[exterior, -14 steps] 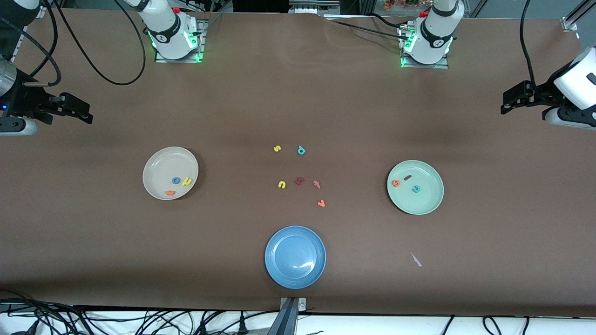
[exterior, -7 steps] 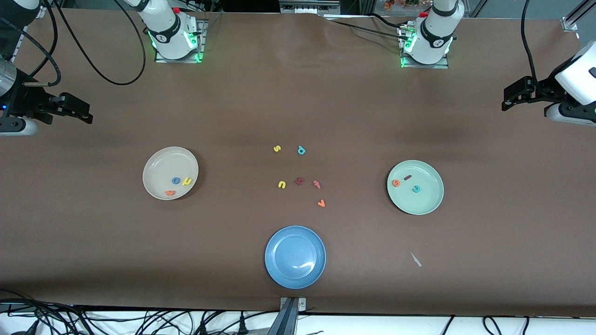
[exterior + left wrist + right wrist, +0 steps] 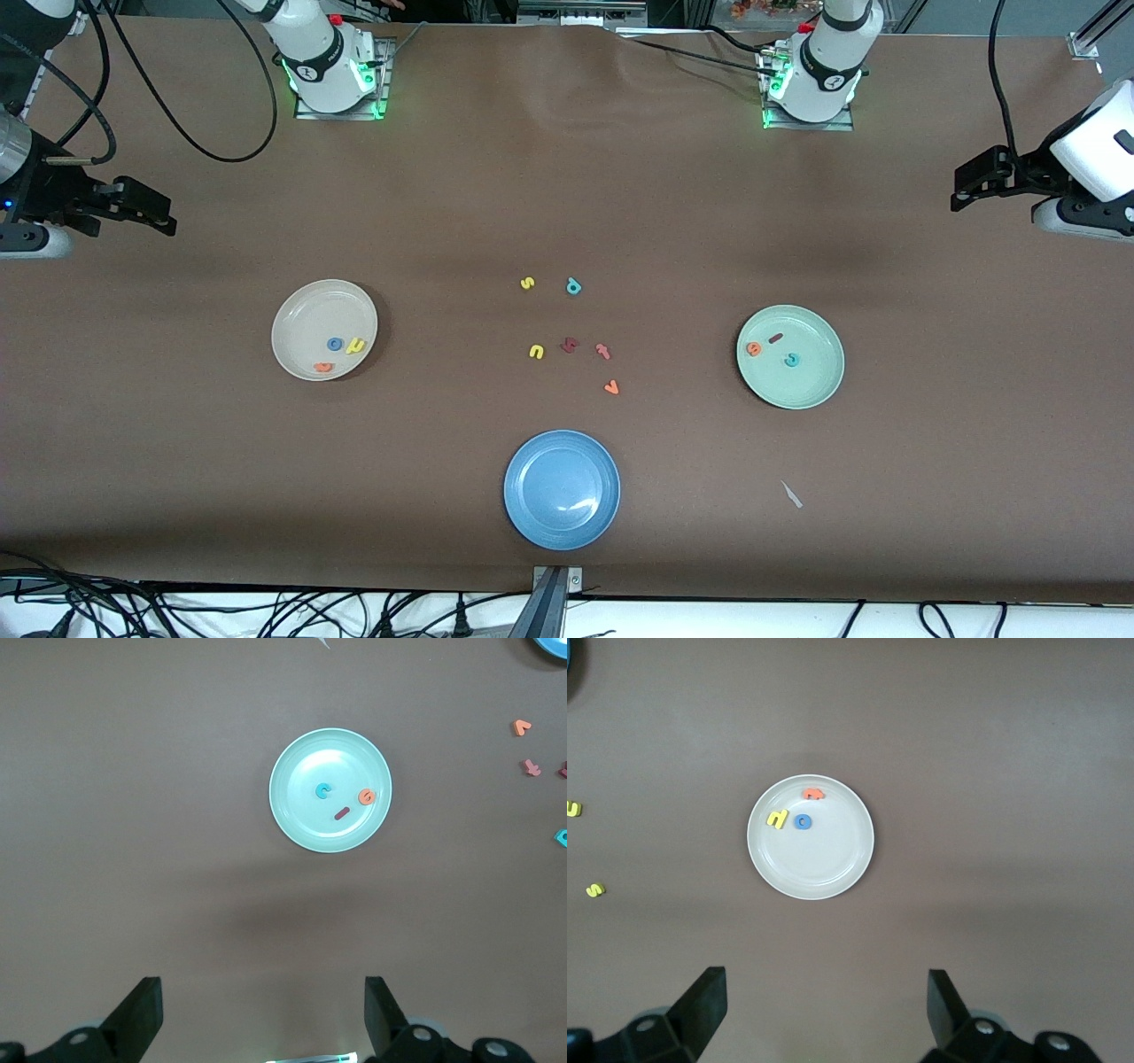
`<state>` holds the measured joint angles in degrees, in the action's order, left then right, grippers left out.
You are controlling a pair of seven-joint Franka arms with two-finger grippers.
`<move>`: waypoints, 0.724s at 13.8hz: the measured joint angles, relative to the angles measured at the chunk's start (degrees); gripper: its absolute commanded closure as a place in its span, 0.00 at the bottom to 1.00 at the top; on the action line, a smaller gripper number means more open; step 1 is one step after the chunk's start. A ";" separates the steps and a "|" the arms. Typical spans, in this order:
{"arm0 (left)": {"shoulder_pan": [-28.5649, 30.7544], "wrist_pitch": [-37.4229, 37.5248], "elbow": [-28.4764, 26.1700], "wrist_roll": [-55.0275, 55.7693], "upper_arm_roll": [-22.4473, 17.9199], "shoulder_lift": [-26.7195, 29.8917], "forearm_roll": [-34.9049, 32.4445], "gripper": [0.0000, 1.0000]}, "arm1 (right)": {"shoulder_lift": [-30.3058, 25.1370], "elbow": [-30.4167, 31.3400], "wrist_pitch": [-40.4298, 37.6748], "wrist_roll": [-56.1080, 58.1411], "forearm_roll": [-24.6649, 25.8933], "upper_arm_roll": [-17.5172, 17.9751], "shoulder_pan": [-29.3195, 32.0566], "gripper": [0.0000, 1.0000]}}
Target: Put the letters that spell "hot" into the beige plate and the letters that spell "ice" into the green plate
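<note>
Beige plate (image 3: 301, 310) and green plate (image 3: 811, 390) are holding their letters, so I am resting the left gripper (image 3: 261, 1014) and right gripper (image 3: 824, 1010) released, well off both plates, with other letters still on the bare table.

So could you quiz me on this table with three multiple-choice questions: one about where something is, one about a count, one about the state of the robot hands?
1. Where is the teal c?
A. in the green plate
B. in the blue plate
C. on the bare table

2. How many letters lie in the beige plate?
A. one
B. three
C. five

3. How do the jaws of the left gripper and right gripper stand?
A. both shut on letters
B. one open, one shut
C. both open, holding nothing

Answers: 1 A, it lies beside the orange e and the red bar. 2 B, yellow, blue and orange. 3 C, the wrist views show wide gaps.
</note>
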<state>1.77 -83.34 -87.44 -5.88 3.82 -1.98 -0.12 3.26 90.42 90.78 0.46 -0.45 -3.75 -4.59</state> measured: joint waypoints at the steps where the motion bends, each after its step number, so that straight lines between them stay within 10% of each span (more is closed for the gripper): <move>1: -1.08 0.00 0.02 0.01 -1.08 0.00 0.00 0.00 | 0.00 0.00 0.00 0.00 0.00 0.00 0.00 0.00; 10: -2.20 0.00 0.22 0.05 -2.91 0.00 0.00 0.00 | 0.00 0.00 0.00 0.00 0.00 0.00 0.00 0.00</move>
<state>-0.44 -83.34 -87.22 -5.82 0.91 -1.98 -0.12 3.26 90.42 90.78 0.46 -0.45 -3.75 -4.58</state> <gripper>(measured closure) 0.000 0.000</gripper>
